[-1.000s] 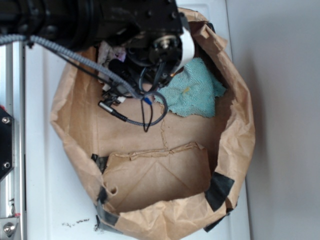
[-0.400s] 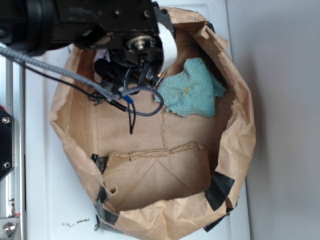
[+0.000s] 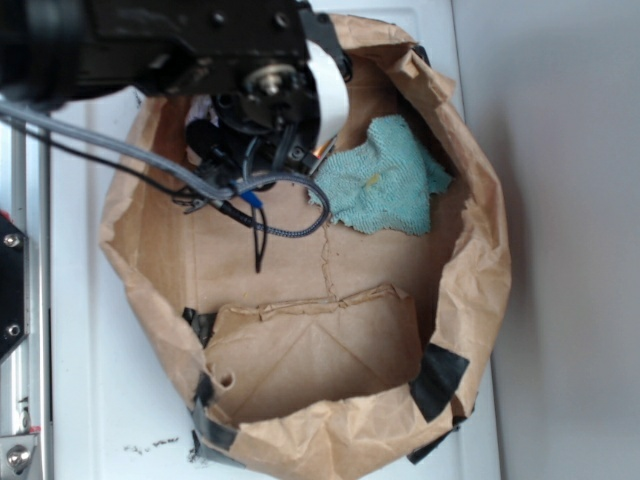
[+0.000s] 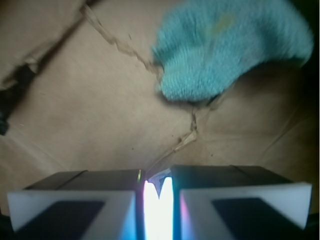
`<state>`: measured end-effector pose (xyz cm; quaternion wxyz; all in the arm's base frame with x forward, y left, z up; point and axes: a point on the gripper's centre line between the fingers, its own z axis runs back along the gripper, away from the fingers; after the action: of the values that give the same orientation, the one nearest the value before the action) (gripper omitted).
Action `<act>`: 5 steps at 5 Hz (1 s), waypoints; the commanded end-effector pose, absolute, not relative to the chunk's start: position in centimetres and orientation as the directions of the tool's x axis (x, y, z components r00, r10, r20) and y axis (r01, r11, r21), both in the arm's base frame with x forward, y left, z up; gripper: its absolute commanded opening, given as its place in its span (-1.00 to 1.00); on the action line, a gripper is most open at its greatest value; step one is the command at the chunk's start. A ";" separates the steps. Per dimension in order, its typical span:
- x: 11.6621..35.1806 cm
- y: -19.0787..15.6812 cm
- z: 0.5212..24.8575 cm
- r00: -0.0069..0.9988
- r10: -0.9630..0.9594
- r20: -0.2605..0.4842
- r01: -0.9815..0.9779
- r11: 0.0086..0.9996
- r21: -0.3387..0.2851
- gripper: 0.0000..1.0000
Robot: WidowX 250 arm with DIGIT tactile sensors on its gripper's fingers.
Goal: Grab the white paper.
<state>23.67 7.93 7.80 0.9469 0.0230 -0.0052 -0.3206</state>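
Overhead, one large brown paper bag (image 3: 470, 260) is lying open on a white surface (image 3: 90, 400), its kraft walls crinkling and folding outward, with black tape patches (image 3: 437, 380) holding its torn rim. Four tape patches are showing along the near edge and sides. On the bag's creased floor one teal terry cloth (image 3: 385, 185) is lying in a loose, nubby heap with ragged edges. The black robot arm (image 3: 180, 45) is reaching in from the upper left, trailing a braided grey cable (image 3: 150, 165), and the gripper (image 3: 255, 150) is hanging low at the bag's upper left corner. A small pale patch at that corner, just beside the arm, is the only sign of the white paper (image 3: 203, 108) in the exterior view; most of it is hiding under the arm.

The wrist view is showing what the overhead cannot: the two finger pads (image 4: 75, 200), white-edged and dark-faced, are sitting close together with a bright white sliver (image 4: 159, 210) glowing in the narrow gap between them. That sliver is looking like the paper pinched there, though glare is washing out its texture. Beyond the fingers, the cloth (image 4: 225, 45) is appearing blurred and fuzzy, well apart from the pads, with a torn seam running across the brown floor.
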 end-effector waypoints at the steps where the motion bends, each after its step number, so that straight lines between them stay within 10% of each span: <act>1: 23.1 10.5 12.0 0.814 -0.571 0.105 0.573 0.820 0.016 1.00; 5: 23.6 11.2 8.0 0.797 -0.598 0.079 0.596 0.801 0.050 1.00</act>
<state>23.53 11.46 7.40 0.9495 0.0001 -0.0346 -0.3120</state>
